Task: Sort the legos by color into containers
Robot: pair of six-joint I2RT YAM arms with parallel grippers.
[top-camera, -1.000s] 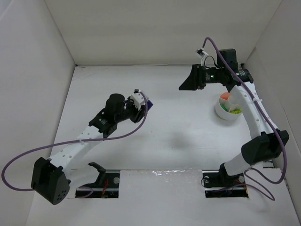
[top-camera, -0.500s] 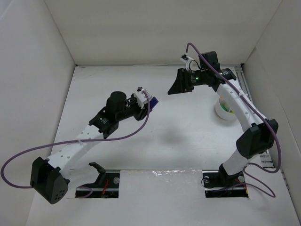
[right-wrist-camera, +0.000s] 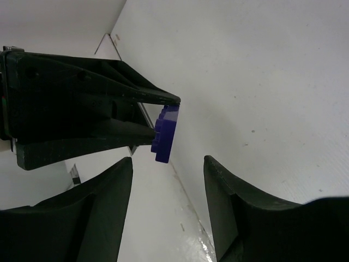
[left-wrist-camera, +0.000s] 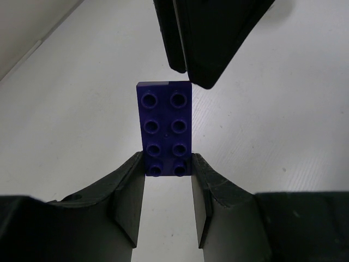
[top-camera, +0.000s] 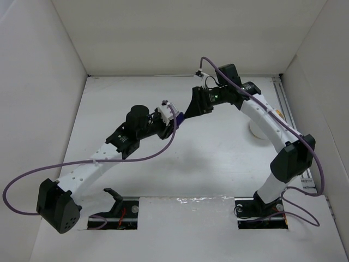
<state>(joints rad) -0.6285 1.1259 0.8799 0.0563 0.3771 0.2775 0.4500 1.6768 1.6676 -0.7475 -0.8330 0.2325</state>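
A purple lego (left-wrist-camera: 163,128) is raised above the table, pinched at its near end by my left gripper (left-wrist-camera: 167,170), which is shut on it. The studs face the left wrist camera. From above, the lego (top-camera: 178,119) sits between the two grippers at mid-table. My right gripper (right-wrist-camera: 169,162) is open, its jaws pointing at the lego (right-wrist-camera: 166,134) without touching it. Its black fingers (left-wrist-camera: 210,38) hang just beyond the lego's far end. The containers are one round white bowl (top-camera: 254,130), mostly hidden behind the right arm. Its contents are mostly out of sight.
White walls box in the table on the left, back and right. The left gripper's black fingers (right-wrist-camera: 82,112) fill the left of the right wrist view. A purple cable (top-camera: 32,177) loops off the left arm. Two base cut-outs (top-camera: 122,213) lie at the near edge.
My right arm swung left to the left gripper, and its jaws opened wider. The left gripper edged right, still holding the purple lego.
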